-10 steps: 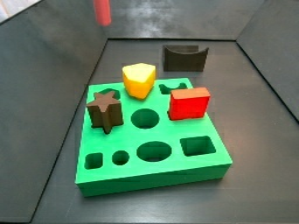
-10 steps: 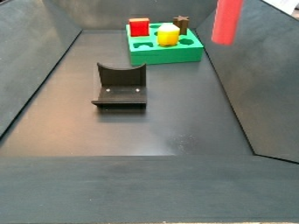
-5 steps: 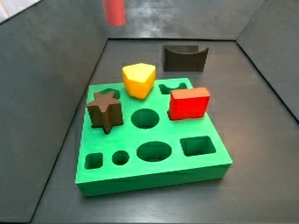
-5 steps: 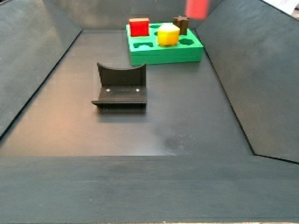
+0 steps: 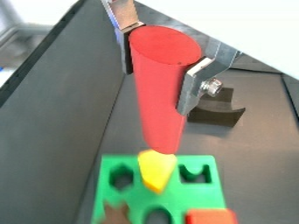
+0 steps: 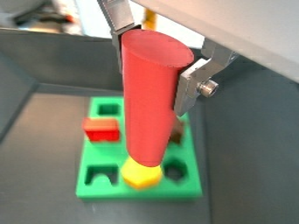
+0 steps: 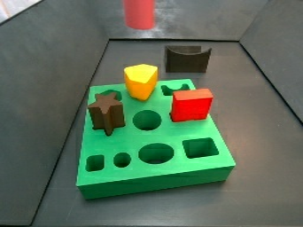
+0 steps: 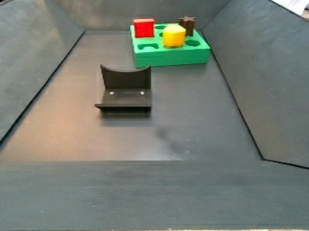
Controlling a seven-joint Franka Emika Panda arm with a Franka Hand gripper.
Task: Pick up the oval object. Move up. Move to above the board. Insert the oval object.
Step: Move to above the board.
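My gripper (image 5: 158, 61) (image 6: 156, 66) is shut on the oval object (image 5: 158, 96) (image 6: 149, 109), a tall salmon-red rod hanging down between the silver fingers. In both wrist views the rod's lower end shows over the yellow block (image 5: 156, 171) (image 6: 142, 173) on the board (image 5: 117, 171) (image 6: 117, 191). A side view catches only the rod's tip (image 7: 140, 12) high above the far edge of the board (image 7: 154, 182); the gripper itself is cut off there. The oval hole (image 7: 157, 153) lies near the board's front. The board (image 8: 163, 61) also shows in a side view without rod or gripper.
On the board stand a yellow block (image 7: 141, 80) (image 8: 175, 36), a red cube (image 7: 190, 104) (image 8: 144, 28) (image 6: 101, 131) and a brown star (image 7: 105, 111) (image 8: 189, 24). The fixture (image 7: 187, 58) (image 8: 123, 88) (image 5: 216, 103) stands on the dark floor. Grey walls enclose the floor.
The rod, still held, has travelled sideways towards the board: it shifted right along the top of one side view and left the other side view entirely.
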